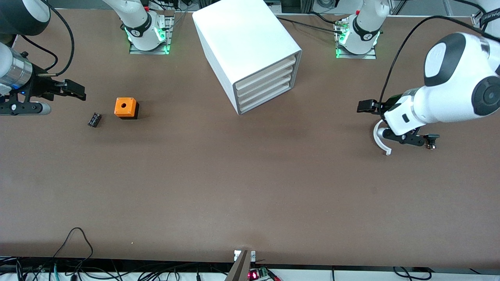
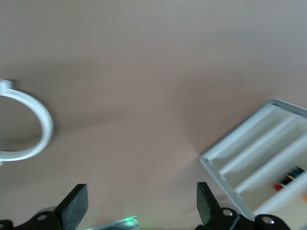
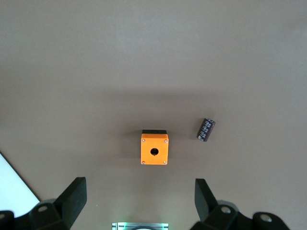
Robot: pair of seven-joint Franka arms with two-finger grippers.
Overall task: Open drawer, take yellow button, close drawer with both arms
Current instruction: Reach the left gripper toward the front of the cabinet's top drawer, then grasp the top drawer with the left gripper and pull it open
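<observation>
Four stacked drawers face frame-right; top drawer (image 1: 265, 74) sits shut, button unseen. Left gripper (image 2: 139, 203) hangs right of centre, right gripper (image 3: 139, 201) far left, both spread wide for approach.

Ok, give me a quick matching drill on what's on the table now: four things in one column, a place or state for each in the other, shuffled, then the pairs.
Things:
1. drawer
2. orange cube
3. small black part
4. left claw

Place or state:
A. lies beside the orange cube, slightly nearer the front camera
B. open, at the left arm's end of the table
C. shut, top of the white cabinet stack
D. sits at the right arm's end, hole facing up

Pairs: 1-C, 2-D, 3-A, 4-B
</observation>
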